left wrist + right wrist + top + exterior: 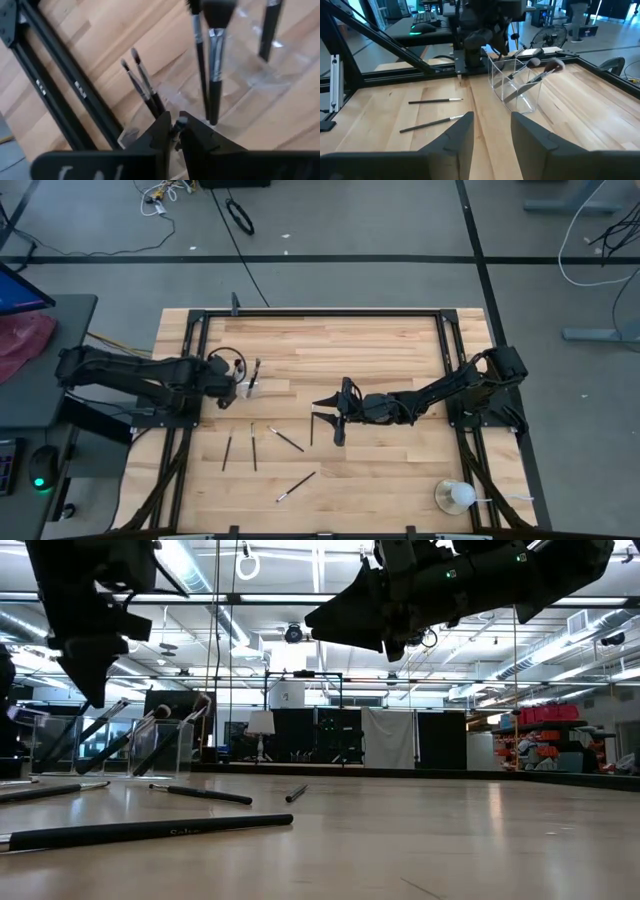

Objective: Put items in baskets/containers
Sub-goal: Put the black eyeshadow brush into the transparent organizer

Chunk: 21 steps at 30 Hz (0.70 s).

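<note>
Here the left gripper [232, 388], jaws pressed together, sits at the clear holder [250, 388] with upright brushes [214, 75]. The right gripper [335, 420] hovers mid-surface, jaws spread, near loose brushes [285, 440]. A white ball [455, 496] sits near right.

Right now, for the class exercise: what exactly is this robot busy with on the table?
It is sorting makeup brushes into a clear holder. The left gripper sits at the holder, fingers closed, where several brushes already stand. The right gripper hovers open and empty over mid-table. Five loose brushes lie on the wood. A white ball-like object rests in the corner near the right arm's base.
</note>
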Available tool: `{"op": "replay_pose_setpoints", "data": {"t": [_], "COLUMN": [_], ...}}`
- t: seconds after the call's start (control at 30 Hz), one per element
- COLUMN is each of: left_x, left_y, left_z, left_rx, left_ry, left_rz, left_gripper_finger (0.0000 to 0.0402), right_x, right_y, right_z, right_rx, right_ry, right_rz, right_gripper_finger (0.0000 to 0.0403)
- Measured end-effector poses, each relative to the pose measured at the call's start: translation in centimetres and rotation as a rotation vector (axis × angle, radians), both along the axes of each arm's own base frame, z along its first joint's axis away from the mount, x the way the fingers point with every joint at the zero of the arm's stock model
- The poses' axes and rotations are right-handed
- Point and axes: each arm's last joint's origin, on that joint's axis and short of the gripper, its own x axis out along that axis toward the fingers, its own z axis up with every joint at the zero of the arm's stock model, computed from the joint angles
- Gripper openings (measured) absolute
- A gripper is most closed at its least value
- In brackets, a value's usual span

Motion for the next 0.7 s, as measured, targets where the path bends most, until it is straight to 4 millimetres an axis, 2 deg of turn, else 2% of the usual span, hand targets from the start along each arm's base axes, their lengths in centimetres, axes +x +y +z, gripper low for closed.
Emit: {"op": "replay_pose_setpoints", "data": {"t": [0.23,0.43,0.57,0.7], "left_x": [-0.2,-0.1,0.0,0.5], "left_y": [0.8,1.2,1.4,1.3], "left_z": [-0.3,-0.2,0.9,2.7], "left_rx": [-0.004,-0.004,0.003,0.011], "left_ry": [0.018,0.014,0.016,-0.045], "left_rz": [0.046,0.076,0.062,0.021], "left_gripper_finger": [0.0098,0.0163,0.0204,0.0222], "right_x": [0.0,0.0,0.0,0.0], "right_y": [0.0,0.0,0.0,-0.2], "right_z": [0.0,0.0,0.0,-0.4], "right_rx": [0.000,0.000,0.013,0.099], "right_ry": [-0.001,-0.001,-0.002,0.015], "right_rz": [0.000,0.000,-0.002,-0.037], "right_gripper_finger": [0.0130,0.0130,0.0130,0.0130]}}
